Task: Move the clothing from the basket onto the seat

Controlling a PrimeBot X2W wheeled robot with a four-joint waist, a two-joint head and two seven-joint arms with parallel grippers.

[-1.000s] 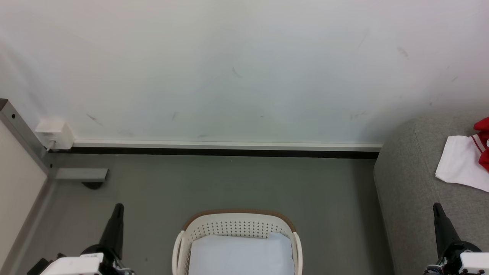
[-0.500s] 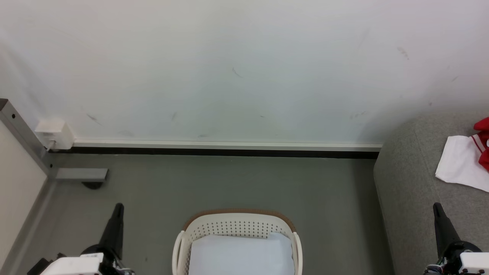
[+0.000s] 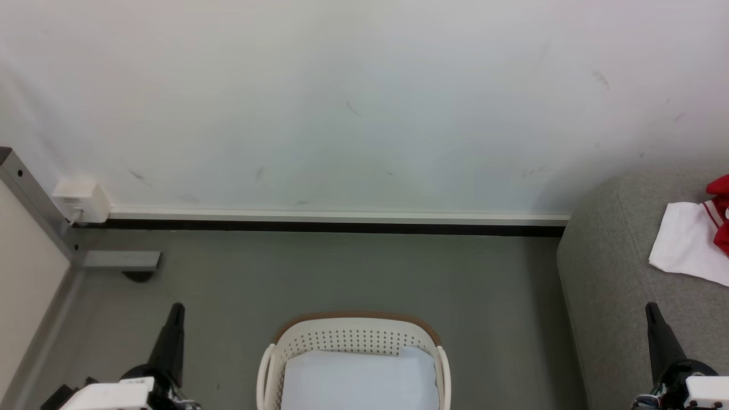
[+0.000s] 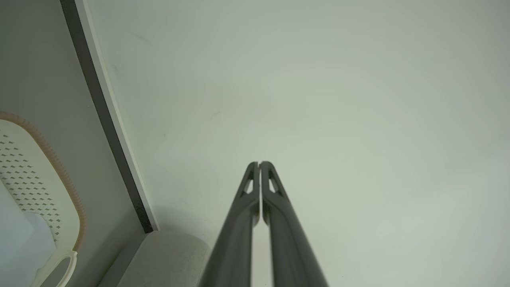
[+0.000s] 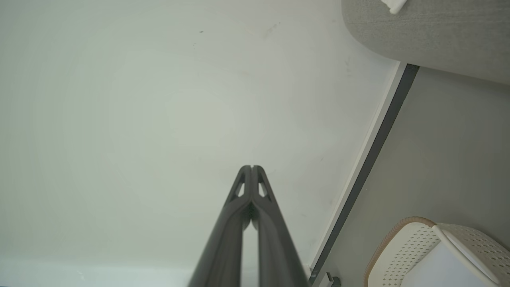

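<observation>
A pale wall (image 3: 364, 102) is seen at the back, with a grey floor (image 3: 342, 273) below it. The seat (image 3: 615, 273) stands on the floor at the right, its rounded corner near the wall. The basket (image 3: 353, 336) is set on the floor in front, well apart from the wall and a little way from the seat's side. A pale pad (image 3: 359, 381) is seen lying flat inside the basket. No red cloth is seen on it, though the near part of the basket is cut off, so that part cannot be checked.

The clothing (image 3: 692, 242) is found on top of the seat, back from its rounded edge. A white part is spread flat and a red part is bunched beside it.

The left claw (image 3: 177, 308) is held over the floor to the left of the basket. The right claw (image 3: 650, 307) is held over the seat's front part. Both claws are shut tight, finger against finger, and nothing is gripped in either one.

The moving step looks done, or very nearly. Next, the hidden part of the basket should be looked at. If more clothing is found there, a claw must be opened, lowered in and closed on the cloth.
</observation>
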